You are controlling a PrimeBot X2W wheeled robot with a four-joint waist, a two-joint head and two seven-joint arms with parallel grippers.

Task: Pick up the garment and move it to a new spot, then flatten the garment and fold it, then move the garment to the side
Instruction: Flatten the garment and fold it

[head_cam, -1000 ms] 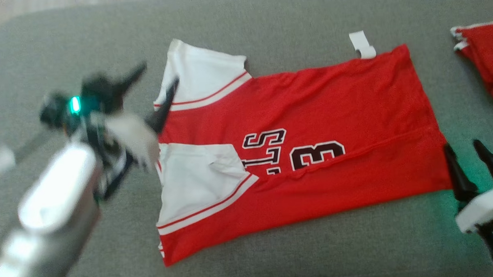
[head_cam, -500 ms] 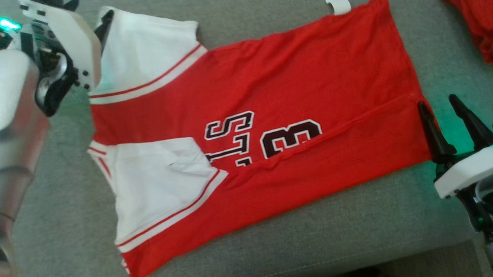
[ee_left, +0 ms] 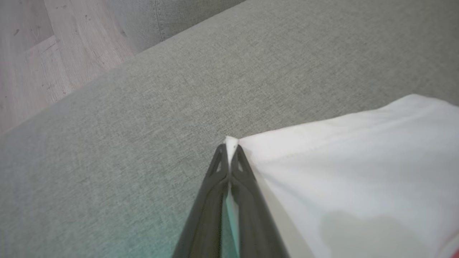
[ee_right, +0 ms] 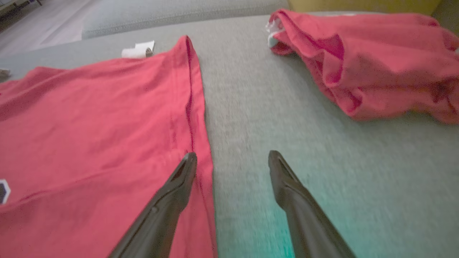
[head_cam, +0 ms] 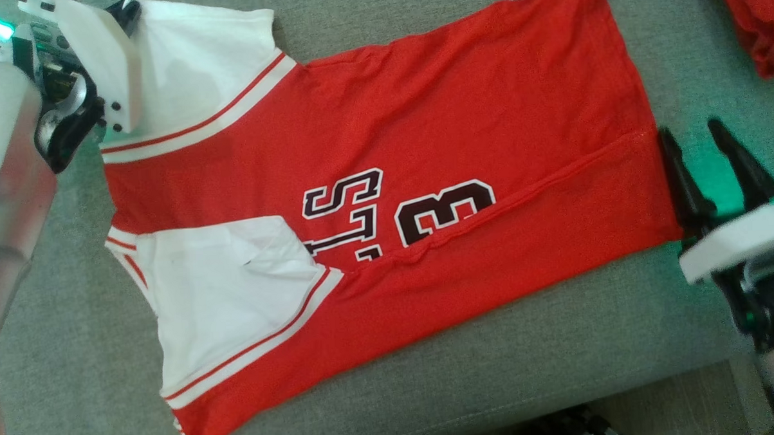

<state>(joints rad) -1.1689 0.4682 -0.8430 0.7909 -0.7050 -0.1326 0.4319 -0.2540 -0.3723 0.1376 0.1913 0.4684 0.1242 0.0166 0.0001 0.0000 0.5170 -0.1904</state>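
Fingers of the right gripper (ee_right: pixel 232 154) stand apart at the near right, one over the hem of the garment (head_cam: pixel 423 145), one over bare sofa cushion (head_cam: pixel 528 380). The garment lies flat, its long axis running left to right. Farther left, the left gripper (ee_left: pixel 229 147) is pinched on the white sleeve (ee_left: pixel 340 172) corner. Open cushion lies beyond, and another red garment (ee_right: pixel 358 61) sits well apart to the right.

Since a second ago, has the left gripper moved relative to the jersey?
Yes. The left gripper climbed the head view along the jersey's white sleeve to its far corner, now pinched shut.
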